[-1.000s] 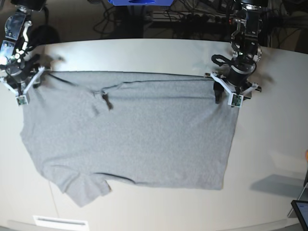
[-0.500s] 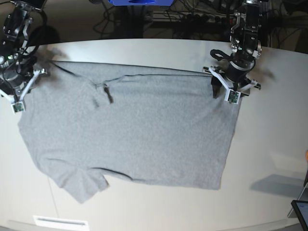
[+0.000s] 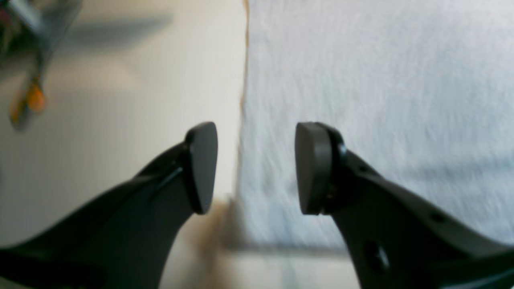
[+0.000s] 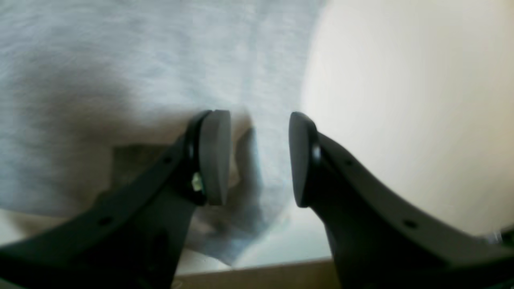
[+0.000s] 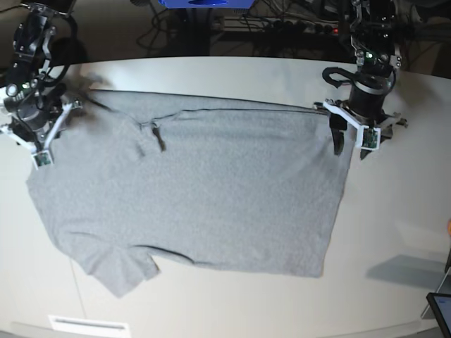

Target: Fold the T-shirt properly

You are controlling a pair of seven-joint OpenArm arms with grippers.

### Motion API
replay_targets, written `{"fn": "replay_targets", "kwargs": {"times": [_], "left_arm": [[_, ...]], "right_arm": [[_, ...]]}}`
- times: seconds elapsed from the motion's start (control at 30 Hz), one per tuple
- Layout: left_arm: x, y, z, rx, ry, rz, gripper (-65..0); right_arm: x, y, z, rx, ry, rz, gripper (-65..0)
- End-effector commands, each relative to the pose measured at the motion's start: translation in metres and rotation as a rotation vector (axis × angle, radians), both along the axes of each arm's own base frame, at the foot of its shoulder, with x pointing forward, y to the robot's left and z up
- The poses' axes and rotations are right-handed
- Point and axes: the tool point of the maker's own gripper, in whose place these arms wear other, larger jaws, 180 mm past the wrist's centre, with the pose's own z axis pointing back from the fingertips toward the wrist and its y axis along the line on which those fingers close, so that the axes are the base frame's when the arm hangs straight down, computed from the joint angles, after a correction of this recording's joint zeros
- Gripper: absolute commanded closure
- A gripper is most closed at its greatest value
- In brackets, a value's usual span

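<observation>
The grey T-shirt (image 5: pixel 211 190) lies spread flat on the table, plain side up, with one sleeve at the near left and a small fold near the collar. My left gripper (image 5: pixel 350 146) hovers over its far right corner. In the left wrist view that gripper (image 3: pixel 257 166) is open and straddles the edge of the T-shirt (image 3: pixel 381 100), with nothing pinched. My right gripper (image 5: pixel 32 144) is at the far left corner. In the right wrist view it (image 4: pixel 260 158) stands open over a corner of the T-shirt (image 4: pixel 120 60), its pads apart.
The pale table (image 5: pixel 394 211) runs well past the shirt on the right. A dark screen corner (image 5: pixel 440 310) pokes in at the near right. A white label strip (image 5: pixel 88 325) sits at the front edge. Cables (image 5: pixel 282 28) run behind the table.
The shirt has slid toward the far edge of the table. My left gripper has moved right, to the hem's edge. My right gripper has shifted slightly along the left corner.
</observation>
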Motion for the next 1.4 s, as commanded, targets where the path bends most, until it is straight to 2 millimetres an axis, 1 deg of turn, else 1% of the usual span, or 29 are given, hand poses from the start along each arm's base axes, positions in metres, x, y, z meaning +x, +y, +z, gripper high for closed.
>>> {"fn": "replay_targets", "kwargs": {"times": [0.0, 0.17, 0.23, 0.3, 0.37, 0.43, 0.5, 0.53, 0.6, 0.67, 0.8, 0.93, 1.03, 1.3, 1.37], "left_arm": [[-0.005, -0.003, 0.003, -0.022, -0.013, -0.006, -30.6], [-0.038, -0.017, -0.017, -0.199, 0.067, 0.021, -30.2], [-0.047, -0.023, -0.019, -0.28, 0.074, 0.032, -30.1], [-0.055, -0.028, -0.015, -0.396, 0.041, 0.06, -30.1], [-0.064, -0.018, -0.007, -0.505, -0.009, 0.127, -30.1], [-0.073, 0.0, 0.002, -0.616, -0.073, 0.231, -30.1], [-0.078, 0.02, 0.006, -0.657, -0.108, 0.302, -30.1], [-0.079, 0.024, 0.01, -0.669, -0.126, 0.297, -30.1], [-0.079, 0.025, 0.016, -0.697, -0.146, 0.253, -30.1], [-0.077, 0.032, 0.018, -0.719, -0.152, 0.252, -30.1], [-0.074, 0.054, 0.004, -0.719, -0.122, 0.315, -30.1], [-0.08, 0.076, -0.009, -0.727, -0.107, 0.411, -30.1], [-0.077, 0.078, -0.017, -0.744, -0.077, 0.423, -30.1], [-0.059, 0.075, -0.011, -0.759, -0.103, 0.398, -30.1], [-0.06, 0.076, -0.016, -0.767, -0.095, 0.408, -30.1]], "right_arm": [[0.006, -0.004, 0.009, -0.027, -0.028, 0.011, -22.6], [0.009, 0.01, 0.006, -0.016, -0.021, 0.054, -22.5], [0.009, 0.011, 0.005, -0.014, -0.019, 0.056, -22.5], [0.009, 0.012, 0.005, -0.013, -0.017, 0.056, -22.5], [0.008, 0.011, 0.002, -0.01, -0.01, 0.054, -22.5], [0.005, 0.01, -0.002, -0.007, 0.002, 0.049, -22.5], [0.002, 0.01, -0.004, -0.005, 0.009, 0.05, -22.5], [0.002, 0.012, -0.005, -0.001, 0.001, 0.058, -22.5], [0.001, 0.014, -0.007, 0.007, -0.01, 0.065, -22.5], [0.0, 0.014, -0.008, 0.008, -0.009, 0.067, -22.5], [-0.003, 0.015, -0.009, 0.009, -0.004, 0.068, -22.5], [-0.005, 0.015, -0.011, 0.009, 0.002, 0.068, -22.5], [-0.005, 0.015, -0.011, 0.009, 0.003, 0.068, -22.5], [-0.005, 0.015, -0.011, 0.009, 0.003, 0.068, -22.5], [-0.005, 0.015, -0.011, 0.009, 0.003, 0.068, -22.5]]}}
